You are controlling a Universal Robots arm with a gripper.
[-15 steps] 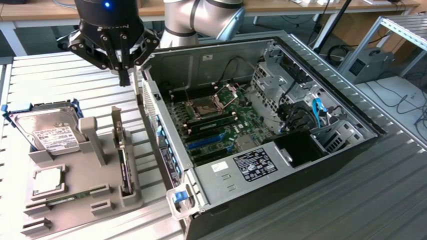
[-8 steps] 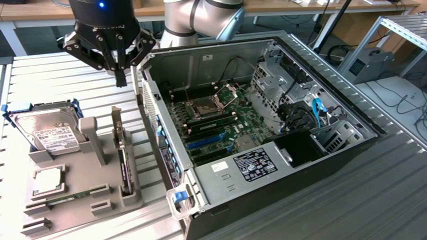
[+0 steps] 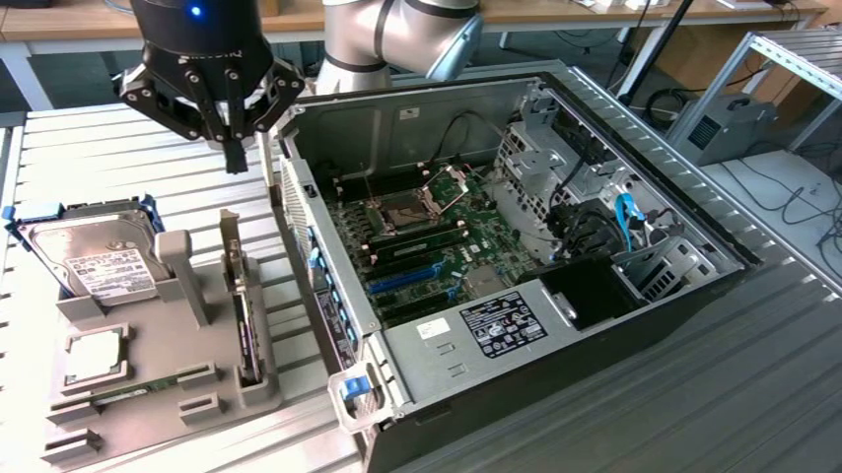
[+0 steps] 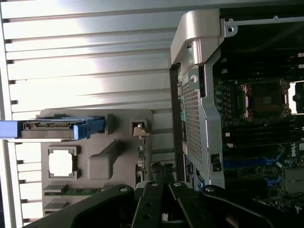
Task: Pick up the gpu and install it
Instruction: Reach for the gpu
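We found the gripper (image 3: 235, 158) shut and empty, hanging well above the tray (image 3: 172, 379), near a case (image 3: 435, 108) corner. The gpu (image 3: 244, 325) stood on edge in a slot along the tray edge nearest the case, probably so that its upper edge was presented for a grasp from above.

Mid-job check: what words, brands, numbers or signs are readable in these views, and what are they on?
Only "DELL" reads, sideways on the motherboard in the wrist view.
White label on the hard drive: print too small to read.
Black label inside the computer case: white print, too blurred.
White sticker beside it: unreadable.
Motherboard: other markings too small.
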